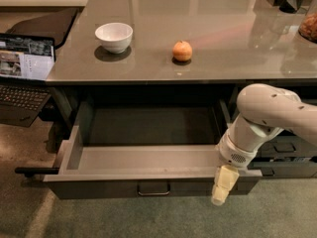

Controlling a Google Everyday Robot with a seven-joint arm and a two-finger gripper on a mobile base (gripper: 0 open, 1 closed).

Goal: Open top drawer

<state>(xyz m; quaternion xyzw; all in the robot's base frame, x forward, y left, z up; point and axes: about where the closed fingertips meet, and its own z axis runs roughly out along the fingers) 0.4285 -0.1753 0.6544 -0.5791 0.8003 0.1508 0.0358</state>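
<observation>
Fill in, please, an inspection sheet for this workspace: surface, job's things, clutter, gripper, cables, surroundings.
Surface: glossy grey table top, reflective.
Job's things: wide dark grey top drawer, pulled far out, plain grey inside showing; small dark bail handle at centre of its front.
Clutter: round white bowl and small orange fruit on the table top, apart.
Gripper: cream two-finger gripper, pointing down before the drawer front's right end, away from the handle.
Cables: nothing seen.
Surroundings: open laptop at left; shorter grey drawers at right; carpeted floor.
</observation>
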